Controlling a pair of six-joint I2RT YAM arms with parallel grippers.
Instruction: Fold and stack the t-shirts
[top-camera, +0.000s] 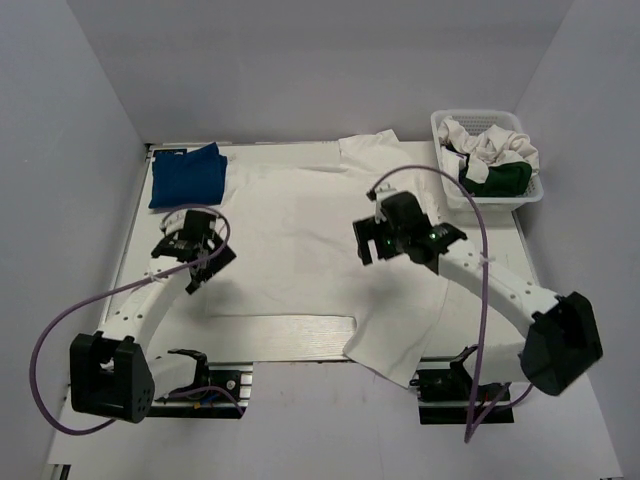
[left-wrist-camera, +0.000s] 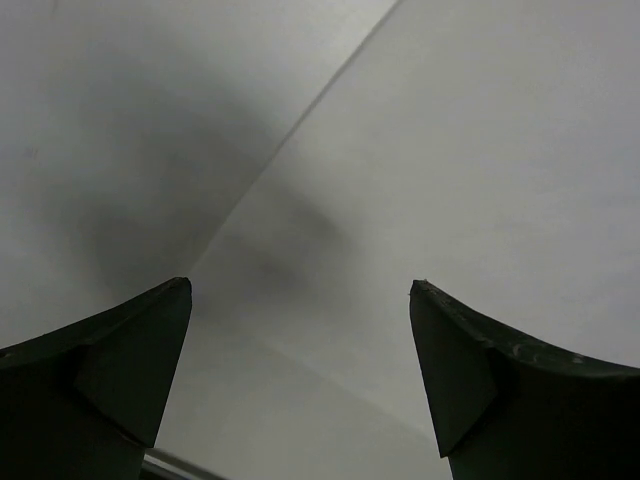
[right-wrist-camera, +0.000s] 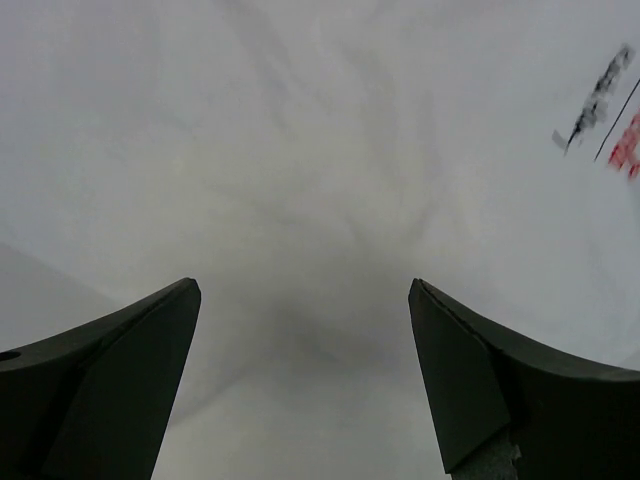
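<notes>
Basket (top-camera: 495, 202) holds white and seemingly green t-shirts (top-camera: 492, 141).

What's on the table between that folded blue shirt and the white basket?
The spread-out white t-shirt fills that stretch, from blue shirt to basket; the top view shows it.

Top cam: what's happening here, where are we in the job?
A white t-shirt lies spread flat on the table. Both arms hover over it, jaws open, holding nothing: the left gripper near its left edge, the right gripper over its right half. A blue t-shirt sits folded at the far left. A dark green t-shirt and more white cloth sit bunched in the basket.
</notes>
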